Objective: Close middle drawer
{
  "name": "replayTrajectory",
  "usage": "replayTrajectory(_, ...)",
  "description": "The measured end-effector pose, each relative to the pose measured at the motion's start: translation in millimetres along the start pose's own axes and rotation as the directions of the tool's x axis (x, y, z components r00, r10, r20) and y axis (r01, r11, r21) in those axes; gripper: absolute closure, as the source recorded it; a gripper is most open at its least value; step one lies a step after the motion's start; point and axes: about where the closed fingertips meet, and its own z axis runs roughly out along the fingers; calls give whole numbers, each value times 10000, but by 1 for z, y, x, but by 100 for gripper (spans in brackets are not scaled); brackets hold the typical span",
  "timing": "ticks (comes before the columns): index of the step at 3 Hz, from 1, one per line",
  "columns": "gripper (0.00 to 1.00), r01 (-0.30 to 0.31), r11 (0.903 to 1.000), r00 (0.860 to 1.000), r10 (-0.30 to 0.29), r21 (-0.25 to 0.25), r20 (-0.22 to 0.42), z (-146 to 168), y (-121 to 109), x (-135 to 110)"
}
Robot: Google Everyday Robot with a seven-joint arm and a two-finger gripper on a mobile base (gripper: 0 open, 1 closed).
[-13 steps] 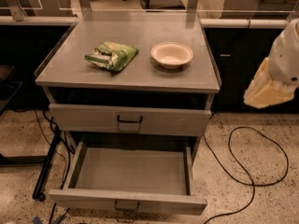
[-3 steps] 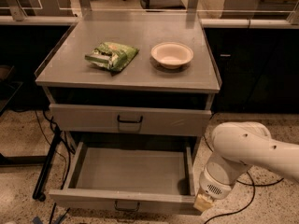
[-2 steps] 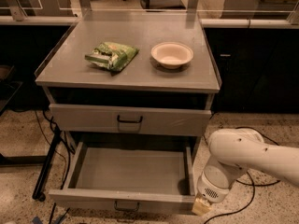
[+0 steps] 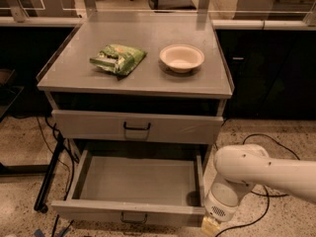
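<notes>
The grey metal cabinet stands in the middle of the camera view. Its middle drawer is pulled far out, a wide shallow empty tray. Its low front panel carries a small dark handle. The top drawer above it is closed. My white arm comes in from the right. My gripper points down at the bottom edge of the view, right beside the right end of the middle drawer's front panel. Most of the gripper is in view.
A green snack bag and a white bowl lie on the cabinet top. Black cables run over the speckled floor at the right. A black stand leg leans at the cabinet's left. Dark counters stand behind.
My arm came in from the upper right and dropped beside the drawer's right front corner. Over the last second it moved slightly lower. The drawer has not moved.
</notes>
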Motion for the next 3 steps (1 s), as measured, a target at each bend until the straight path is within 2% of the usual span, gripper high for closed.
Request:
replayTrajectory(1, 100, -683, 9976, 9976, 682, -78, -121, 40, -13, 5)
replayTrajectory(2, 100, -677, 9976, 9976, 676, -105, -137, 41, -13, 5)
replayTrajectory(3, 100, -940, 9940, 9953, 926, -560, -268, 73, -18, 6)
